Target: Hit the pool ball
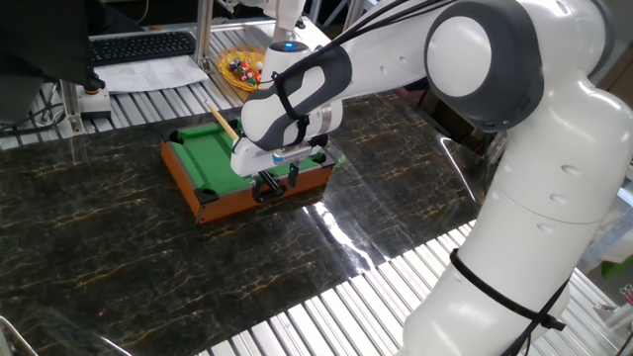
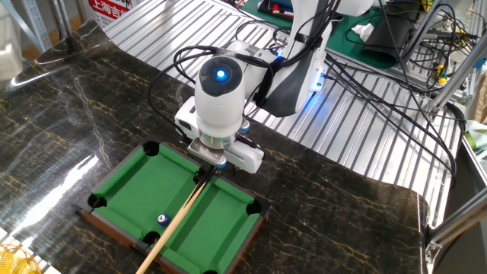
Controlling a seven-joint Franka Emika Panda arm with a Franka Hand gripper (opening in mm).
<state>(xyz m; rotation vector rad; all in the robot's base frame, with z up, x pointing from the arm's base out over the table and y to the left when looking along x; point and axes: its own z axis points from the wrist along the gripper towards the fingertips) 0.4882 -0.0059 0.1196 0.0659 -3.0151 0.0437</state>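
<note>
Lower centre of the frame: pool ball (image 2: 162,219) lies on open felt near the pool table (image 2: 125,180) rail, beside a middle pocket. Cue stick (image 2: 179,221) runs diagonally toward lower left, passing just right of the ball. Gripper (image 2: 206,173) is open at its upper end.

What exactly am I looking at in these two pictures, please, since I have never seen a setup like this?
It is a white robot arm working at a dark marble-patterned table. Both pictures show the same moment from two fixed cameras on different sides of the table. On the table sits a mini pool table with green felt and a brown wooden frame. The arm's tool is open at one end of a wooden cue, which lies slanted across the felt. A tiny dark blue pool ball rests near the far rail, just beside the cue. Behind the table, a yellow bowl holds small coloured balls.
</note>
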